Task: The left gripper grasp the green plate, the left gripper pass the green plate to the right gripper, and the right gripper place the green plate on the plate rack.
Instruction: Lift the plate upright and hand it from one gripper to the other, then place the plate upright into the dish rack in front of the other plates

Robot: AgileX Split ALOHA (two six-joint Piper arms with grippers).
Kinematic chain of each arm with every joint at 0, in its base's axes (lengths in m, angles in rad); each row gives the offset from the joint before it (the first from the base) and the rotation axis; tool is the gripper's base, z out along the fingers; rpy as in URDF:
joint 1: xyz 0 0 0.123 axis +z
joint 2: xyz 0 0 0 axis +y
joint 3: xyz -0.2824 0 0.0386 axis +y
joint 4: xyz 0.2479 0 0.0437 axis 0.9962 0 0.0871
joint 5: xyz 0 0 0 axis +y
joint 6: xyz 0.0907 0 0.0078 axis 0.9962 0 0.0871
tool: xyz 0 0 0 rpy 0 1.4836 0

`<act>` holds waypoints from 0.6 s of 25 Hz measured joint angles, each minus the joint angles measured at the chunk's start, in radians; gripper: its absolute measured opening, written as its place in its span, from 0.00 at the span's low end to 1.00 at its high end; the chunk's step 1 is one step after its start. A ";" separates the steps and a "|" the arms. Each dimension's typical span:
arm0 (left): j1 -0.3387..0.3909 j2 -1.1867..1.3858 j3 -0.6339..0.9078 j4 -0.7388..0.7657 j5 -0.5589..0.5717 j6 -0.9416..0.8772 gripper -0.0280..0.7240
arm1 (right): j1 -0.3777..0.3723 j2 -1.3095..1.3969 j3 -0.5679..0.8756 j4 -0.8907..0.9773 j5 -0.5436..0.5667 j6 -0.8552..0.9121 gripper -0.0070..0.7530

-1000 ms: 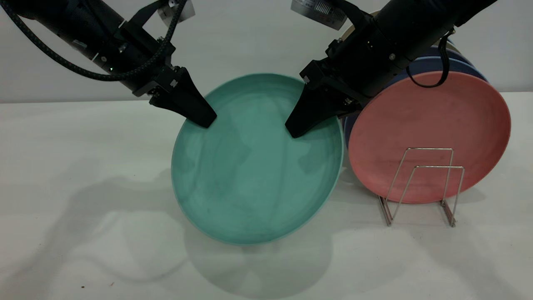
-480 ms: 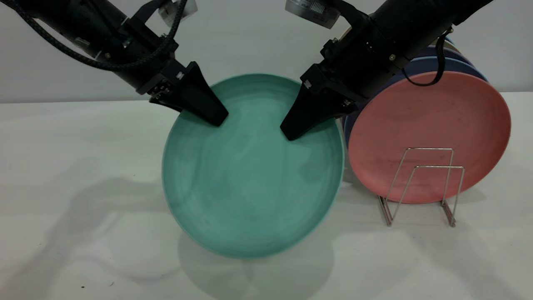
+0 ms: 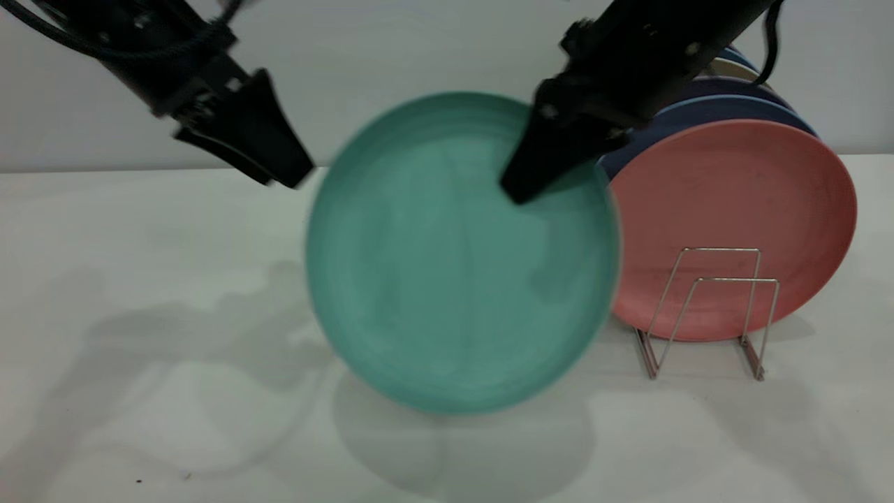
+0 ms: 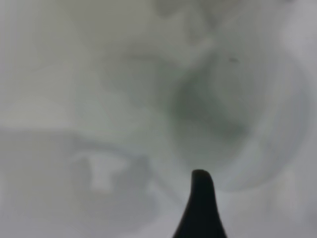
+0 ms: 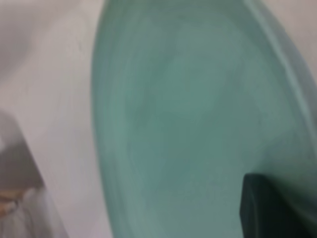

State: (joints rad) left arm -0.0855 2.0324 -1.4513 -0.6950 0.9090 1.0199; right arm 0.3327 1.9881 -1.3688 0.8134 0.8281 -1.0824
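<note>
The green plate (image 3: 454, 279) hangs upright above the table, held by its upper right rim. My right gripper (image 3: 518, 190) is shut on that rim, just left of the rack's plates. In the right wrist view the green plate (image 5: 188, 124) fills the picture, with one dark finger (image 5: 272, 208) on it. My left gripper (image 3: 290, 176) is off the plate, up and to its left, open and empty. In the left wrist view only one finger (image 4: 200, 203) shows over the bare table. The plate rack (image 3: 705, 307) stands at the right, its front slots free.
A salmon-pink plate (image 3: 733, 202) stands upright in the rack, with dark blue plates (image 3: 705, 108) and a pale one behind it. The white table (image 3: 140, 314) spreads to the left and front. A pale wall runs behind.
My left gripper has let go of the green plate and pulled away up and left. My right gripper has carried the plate up and right, toward the rack.
</note>
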 joint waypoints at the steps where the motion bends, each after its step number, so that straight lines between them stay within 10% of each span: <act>1: 0.013 -0.007 0.000 0.005 -0.008 -0.002 0.87 | -0.006 -0.006 0.000 -0.020 0.007 0.008 0.15; 15: 0.077 -0.036 0.000 0.035 0.007 -0.013 0.83 | -0.032 -0.166 0.000 -0.257 -0.020 -0.065 0.15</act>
State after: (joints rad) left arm -0.0088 1.9967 -1.4513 -0.6602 0.9156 1.0073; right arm 0.3009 1.8217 -1.3688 0.5563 0.8085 -1.1472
